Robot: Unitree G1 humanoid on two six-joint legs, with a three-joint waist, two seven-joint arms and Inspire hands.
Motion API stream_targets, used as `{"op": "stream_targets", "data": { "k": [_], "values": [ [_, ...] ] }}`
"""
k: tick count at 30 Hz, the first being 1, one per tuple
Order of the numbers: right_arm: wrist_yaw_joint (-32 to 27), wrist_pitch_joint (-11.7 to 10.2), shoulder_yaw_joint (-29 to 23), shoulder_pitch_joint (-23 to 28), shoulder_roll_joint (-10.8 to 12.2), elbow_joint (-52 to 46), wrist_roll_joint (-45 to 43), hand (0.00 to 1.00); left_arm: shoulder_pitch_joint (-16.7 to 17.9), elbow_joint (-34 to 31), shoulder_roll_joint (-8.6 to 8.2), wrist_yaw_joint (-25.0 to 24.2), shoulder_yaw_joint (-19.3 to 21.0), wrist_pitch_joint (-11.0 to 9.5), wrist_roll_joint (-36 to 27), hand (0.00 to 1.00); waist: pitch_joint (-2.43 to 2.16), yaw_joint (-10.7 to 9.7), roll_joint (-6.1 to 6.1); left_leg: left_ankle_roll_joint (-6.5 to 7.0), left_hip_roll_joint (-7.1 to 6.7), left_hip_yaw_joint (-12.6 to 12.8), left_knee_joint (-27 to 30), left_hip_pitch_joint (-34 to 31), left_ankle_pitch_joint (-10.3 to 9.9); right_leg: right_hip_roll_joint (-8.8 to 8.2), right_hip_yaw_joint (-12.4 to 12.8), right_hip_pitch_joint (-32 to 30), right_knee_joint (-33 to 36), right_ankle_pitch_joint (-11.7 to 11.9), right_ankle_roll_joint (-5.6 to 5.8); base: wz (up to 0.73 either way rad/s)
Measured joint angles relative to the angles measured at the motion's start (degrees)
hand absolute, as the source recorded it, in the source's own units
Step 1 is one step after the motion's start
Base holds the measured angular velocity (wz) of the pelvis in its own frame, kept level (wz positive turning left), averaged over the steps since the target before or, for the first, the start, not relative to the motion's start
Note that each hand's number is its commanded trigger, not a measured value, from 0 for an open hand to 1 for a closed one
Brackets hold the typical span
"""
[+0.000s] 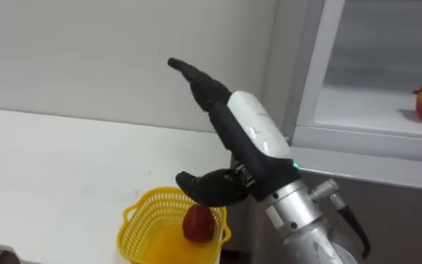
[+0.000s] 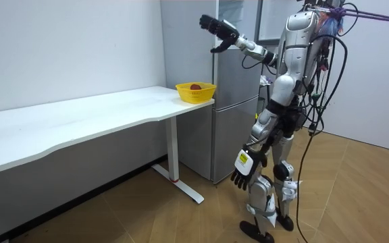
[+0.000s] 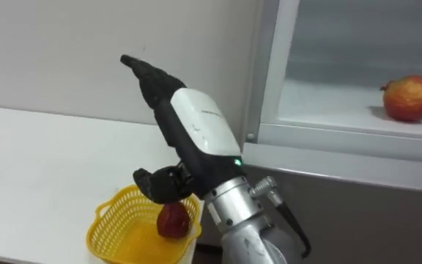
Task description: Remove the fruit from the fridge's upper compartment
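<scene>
Right hand [image 3: 200,128] was raised, fingers straight, holding nothing; red fruit [image 3: 411,97] lay well to its right, approx. level, on fridge shelf [image 3: 328,110].

Head cameras close above the basket [image 1: 141,227]; room camera well back.
Both eye views look down past the raised right hand [image 1: 249,136] onto the basket, with the fridge [image 1: 310,73] just right of it. The room view faces the basket from far off, side-on to the robot, and shares basket, fridge and hand.
</scene>
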Motion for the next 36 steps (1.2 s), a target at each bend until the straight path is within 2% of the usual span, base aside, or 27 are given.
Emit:
{"op": "stream_targets", "data": {
  "k": [2, 4, 7, 12, 13, 18, 22, 25, 30, 34, 36],
  "values": [
    [-0.6, -0.9, -2.0, 3.1, 0.2, -2.8, 1.1, 0.0, 0.0, 0.1, -0.06, 0.2, 0.1, -0.4, 0.0, 0.0, -0.01, -0.5, 0.29, 0.01, 0.13, 0.8, 0.0, 0.0, 0.0, 0.02, 0.4, -0.2, 0.0, 0.0, 0.0, -0.16],
    [-1.9, -1.5, -3.7, 5.2, 0.2, -4.6, 1.5, 0.0, 0.2, 0.2, -0.23, 0.6, 0.1, -1.0, -0.1, 0.0, 0.13, -1.3, 1.18, 0.02, 0.38, 2.1, -0.3, 0.5, 0.0, 0.12, 1.7, -0.6, 0.2, 0.1, -0.15, -0.29],
    [-3.1, -2.6, -5.7, 6.9, 0.2, -5.7, 1.5, 0.0, 0.4, 1.3, -0.32, 0.7, 0.2, -1.3, -0.8, 0.0, -0.21, -3.4, 2.23, 0.02, 0.55, 2.7, -0.6, 0.9, 0.0, 0.19, 2.1, -0.7, 0.3, 0.3, -0.17, -0.16],
    [-5.9, -5.1, -9.6, 10.9, 0.2, -9.0, 3.3, 0.0, 1.7, 1.7, -0.37, 0.5, 0.6, -2.1, -0.7, 0.0, -0.51, -5.4, 2.78, -0.03, 0.84, 3.6, -0.8, 1.0, 0.0, 0.53, 3.0, -1.0, 0.2, 0.4, -0.32, -0.08],
    [-6.6, -5.2, -10.4, 11.7, 0.2, -9.4, 3.0, 0.0, 2.0, 1.7, -0.42, 0.4, 0.6, -2.1, -0.7, 0.0, -0.56, -6.4, 2.81, -0.07, 0.87, 3.7, -0.9, 1.0, 0.0, 0.59, 3.1, -1.0, 0.2, 0.5, -0.36, -0.07],
    [-9.9, -5.8, -14.2, 14.5, -0.1, -9.4, 2.1, 0.0, 2.4, 2.2, -0.69, -0.9, 0.7, -2.2, -0.7, 0.0, -0.66, -7.8, 3.09, -0.2, 0.97, 3.6, -1.0, 1.8, 0.0, 0.72, 3.2, -0.4, 0.2, 0.5, -0.37, 0.0],
    [-13.1, -5.9, -19.2, 14.7, -1.6, -9.6, 3.2, 0.0, 2.5, 2.1, -0.94, -1.1, 1.4, -2.2, -0.7, 0.0, -0.78, -8.3, 2.84, -0.21, 0.98, 3.6, -1.0, 1.9, 0.0, 0.69, 3.0, -0.6, 0.2, 0.5, -0.37, 0.0],
    [-15.2, -5.8, -22.2, 14.7, -1.7, -9.6, 3.5, 0.0, 2.8, 2.1, -0.95, -1.1, 2.4, -2.1, -0.7, 0.0, -0.83, -9.3, 2.26, -0.21, 0.98, 3.5, -1.0, 1.8, 0.0, 0.69, 3.0, -0.5, 0.2, 0.5, -0.37, 0.0],
    [-18.1, -5.8, -26.8, 14.7, -2.4, -9.4, 4.5, 0.0, 3.2, 2.1, -0.82, -1.1, 4.2, -2.0, -0.7, 0.0, -0.73, -9.7, 0.91, -0.2, 0.88, 3.5, -0.9, 1.8, 0.0, 0.64, 3.1, -0.6, 0.0, 0.4, -0.33, 0.0],
    [-19.3, -5.8, -28.2, 14.6, -3.9, -7.8, 4.5, 0.0, 3.2, 2.1, -0.74, -1.0, 4.5, -2.0, -0.7, 0.0, -0.5, -9.6, 0.39, -0.16, 0.79, 3.5, -0.5, 1.8, -0.1, 0.54, 3.0, -0.6, -0.2, 0.4, -0.27, 0.0],
    [-19.4, -5.8, -28.9, 14.5, -3.9, -6.9, 4.5, 0.0, 3.3, 2.1, -0.74, -1.1, 5.0, -2.0, -0.7, 0.0, -0.39, -9.6, 0.29, -0.16, 0.8, 3.6, -0.4, 1.8, -0.1, 0.66, 3.0, -0.4, -0.8, 0.4, -0.26, 0.02]
  ]
}}
